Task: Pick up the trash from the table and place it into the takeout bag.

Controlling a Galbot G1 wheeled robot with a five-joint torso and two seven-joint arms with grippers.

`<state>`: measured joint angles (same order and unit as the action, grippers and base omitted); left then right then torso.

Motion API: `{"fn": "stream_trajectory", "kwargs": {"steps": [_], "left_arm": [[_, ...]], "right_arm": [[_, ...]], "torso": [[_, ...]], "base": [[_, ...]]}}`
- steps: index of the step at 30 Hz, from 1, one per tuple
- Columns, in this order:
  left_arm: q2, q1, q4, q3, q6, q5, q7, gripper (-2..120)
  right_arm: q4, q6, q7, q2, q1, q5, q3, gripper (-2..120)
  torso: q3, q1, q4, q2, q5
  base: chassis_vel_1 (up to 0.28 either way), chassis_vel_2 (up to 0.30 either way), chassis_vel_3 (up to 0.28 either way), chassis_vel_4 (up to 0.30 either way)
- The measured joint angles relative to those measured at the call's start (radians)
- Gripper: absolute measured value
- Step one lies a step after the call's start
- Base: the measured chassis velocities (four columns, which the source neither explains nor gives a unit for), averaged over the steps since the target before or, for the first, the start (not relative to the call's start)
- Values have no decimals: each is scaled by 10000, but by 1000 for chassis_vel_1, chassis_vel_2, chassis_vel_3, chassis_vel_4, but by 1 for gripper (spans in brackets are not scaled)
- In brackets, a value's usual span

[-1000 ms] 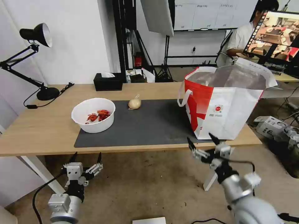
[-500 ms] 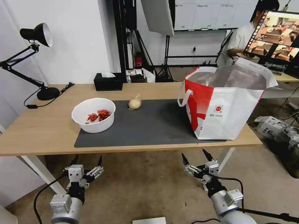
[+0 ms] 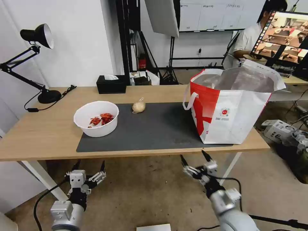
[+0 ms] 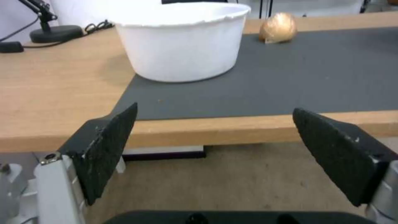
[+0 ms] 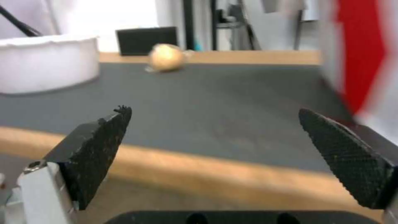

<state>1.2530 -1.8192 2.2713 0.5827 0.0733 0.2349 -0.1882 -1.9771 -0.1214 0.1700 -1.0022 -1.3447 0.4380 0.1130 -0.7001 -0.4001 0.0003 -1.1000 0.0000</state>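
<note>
On the dark grey mat (image 3: 154,131) of the light-wood table (image 3: 41,134) stand a white bowl (image 3: 96,118) with red shellfish scraps and a small tied beige pouch (image 3: 138,106). The white-and-red takeout bag (image 3: 229,107) stands open at the mat's right end, silver lining showing. My left gripper (image 3: 89,164) hangs open in front of the table's front edge, nearer than the bowl (image 4: 178,40). My right gripper (image 3: 194,156) is open too, just in front of the front edge, left of the bag (image 5: 365,59). The pouch (image 5: 166,58) lies beyond it across the mat.
A black tissue box (image 3: 111,84) sits at the table's back edge and a black desk lamp (image 3: 35,64) at the back left. A person sits at a monitor behind the bag. White table legs (image 3: 43,179) and bare floor lie below.
My right gripper has dropped from the table's front edge by the bag and swung left, in front of the table. The left arm has not moved.
</note>
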Motion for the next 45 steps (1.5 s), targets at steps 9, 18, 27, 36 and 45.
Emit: {"fn": "stream_trajectory", "kwargs": {"steps": [9,18,27,36,45], "left_arm": [[149,-101,226,66,-6,-39,0,100],[235,-112,187,165,-37,-73,2,100],[324,-176,151,211,-76,-107,1,100],[336,-204,110,206,-169,-136,2,100],[303,-271,110,293,-270,-140,2,100]], "right_arm": [[1482,175,206,52,4152,1217,-2695,100],[3131,686,867,-761,7120,2399,-4379,100],[6071,914,1035,-2292,9690,3084,-5661,100],[9026,1540,538,-4047,10878,3007,-5592,100],[11326,1815,-146,-5409,11543,2418,-4908,100]], "torso": [[-1,0,-1,0,-3],[0,-1,-1,1,-3],[0,-1,-1,1,-3],[0,0,-1,1,-2],[1,0,-2,0,-2]], "base": [[0,0,0,0],[0,0,0,0],[0,0,0,0],[0,0,0,0],[0,0,0,0]]}}
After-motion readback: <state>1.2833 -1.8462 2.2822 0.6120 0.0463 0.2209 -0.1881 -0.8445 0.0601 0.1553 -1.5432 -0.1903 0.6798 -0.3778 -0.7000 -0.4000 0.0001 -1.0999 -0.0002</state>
